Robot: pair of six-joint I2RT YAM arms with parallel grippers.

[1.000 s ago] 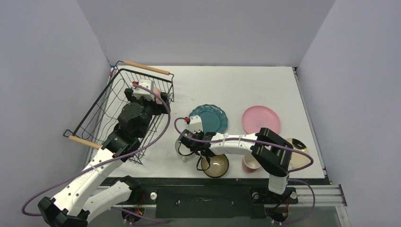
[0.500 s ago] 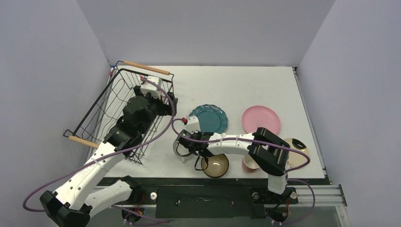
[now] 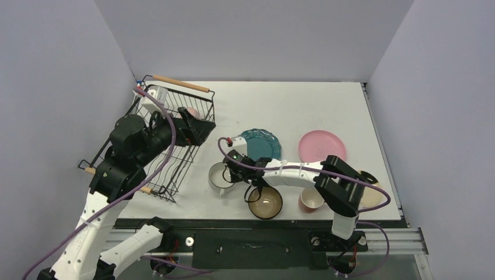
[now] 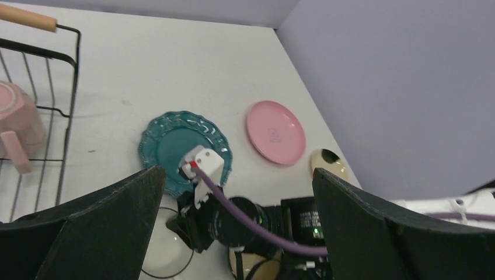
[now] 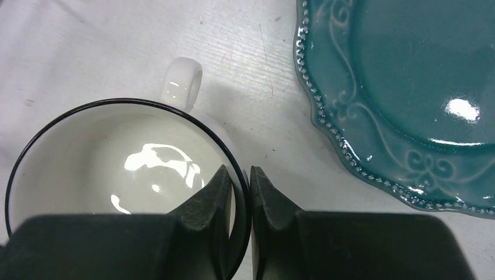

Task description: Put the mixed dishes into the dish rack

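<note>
The black wire dish rack point(image 3: 125, 137) stands at the left, with a pink mug point(image 3: 191, 112) lying inside its far end. My left gripper point(image 3: 195, 123) hangs open and empty above the rack's right side. My right gripper point(image 3: 232, 174) is shut on the rim of the white mug point(image 3: 218, 175), one finger inside and one outside point(image 5: 240, 175). The mug point(image 5: 117, 169) stands upright on the table, handle point(image 5: 182, 81) pointing toward the table's front edge. The teal scalloped plate point(image 3: 260, 146) lies just beyond it. The pink plate point(image 3: 322, 147), dark bowl point(image 3: 265, 203), second pink mug point(image 3: 310, 200) and cream plate point(image 3: 368, 186) lie to the right.
The left wrist view looks down on the teal plate point(image 4: 169, 143), pink plate point(image 4: 275, 131), cream plate point(image 4: 328, 163) and the rack's wooden handle point(image 4: 29, 16). My right arm stretches across the bowl and the pink mug. Grey walls close in the table.
My left arm has risen and turned, still above the rack; the pink mug stays inside. My right gripper and the white mug have shifted slightly left.
</note>
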